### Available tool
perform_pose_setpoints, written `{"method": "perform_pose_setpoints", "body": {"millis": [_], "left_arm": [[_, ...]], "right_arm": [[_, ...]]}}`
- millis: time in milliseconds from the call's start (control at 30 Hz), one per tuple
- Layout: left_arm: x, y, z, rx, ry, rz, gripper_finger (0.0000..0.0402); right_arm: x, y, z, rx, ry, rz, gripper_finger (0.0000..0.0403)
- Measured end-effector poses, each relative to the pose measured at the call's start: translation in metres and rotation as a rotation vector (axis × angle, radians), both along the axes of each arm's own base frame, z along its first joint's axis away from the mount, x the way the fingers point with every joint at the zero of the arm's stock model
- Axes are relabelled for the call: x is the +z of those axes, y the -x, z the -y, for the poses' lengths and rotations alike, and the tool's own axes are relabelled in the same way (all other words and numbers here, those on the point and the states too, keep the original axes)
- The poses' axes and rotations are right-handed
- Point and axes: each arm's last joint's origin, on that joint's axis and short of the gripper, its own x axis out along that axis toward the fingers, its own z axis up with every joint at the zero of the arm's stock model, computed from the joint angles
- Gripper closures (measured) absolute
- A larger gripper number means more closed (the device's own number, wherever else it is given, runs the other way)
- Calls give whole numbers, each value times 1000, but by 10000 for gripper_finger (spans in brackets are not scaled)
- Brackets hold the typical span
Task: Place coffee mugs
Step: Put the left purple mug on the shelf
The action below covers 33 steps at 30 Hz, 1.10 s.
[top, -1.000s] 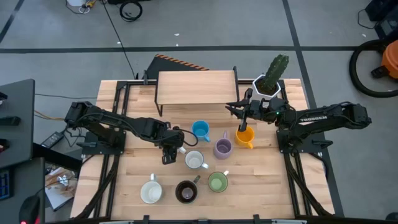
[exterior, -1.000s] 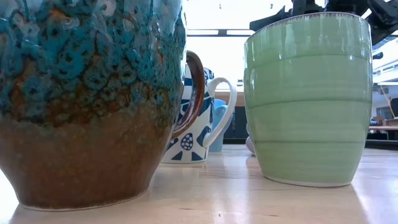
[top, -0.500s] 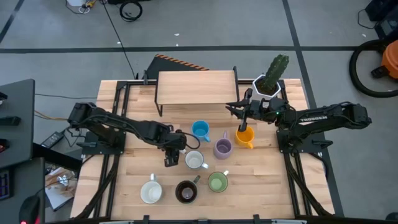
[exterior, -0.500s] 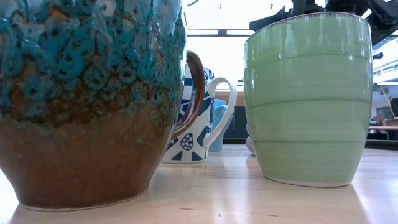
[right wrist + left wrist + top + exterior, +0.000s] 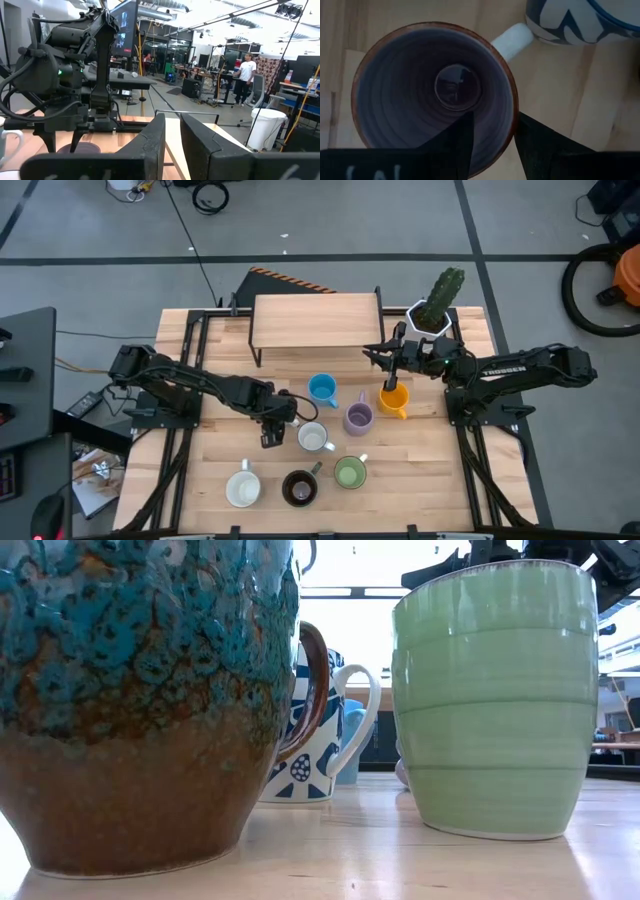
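Barely begun, by the look: left gripper (image 5: pixel 495 122) part open over brown-rimmed mug (image 5: pixel 410 75), centre-left in high view. 7 other mugs (image 5: pixel 349 472) loose mid-table. Right gripper (image 5: pixel 172 131) nearly closed, empty, over orange mug (image 5: pixel 394 402).

Lab/workshop: monitor (image 5: pixel 129 25), desks, cables, person (image 5: pixel 246 75) standing.

Fingers (image 5: pixel 457 150) apparently astride mug (image 5: pixel 420 90) rim
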Motion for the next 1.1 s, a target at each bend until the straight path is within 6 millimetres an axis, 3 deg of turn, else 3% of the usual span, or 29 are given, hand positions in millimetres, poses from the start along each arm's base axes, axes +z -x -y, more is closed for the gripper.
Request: {"method": "perform_pose_setpoints", "body": {"millis": [333,667,833,933,1100], "left_arm": [[0,0,0,23,7,-1,269],[0,1,-1,35,4,-14,375],[2,3,-3,72,14,-33,381],[11,3,-9,103,15,-66,381],[45,1,-21,114,-14,-58,381]], "right_arm": [[-1,0,0,0,-1,-7,337],[-1,0,0,0,-1,-7,337],[-1,0,0,0,0,-7,337],[-1,0,0,0,1,-7,337],[-1,0,0,-1,0,-7,337]]}}
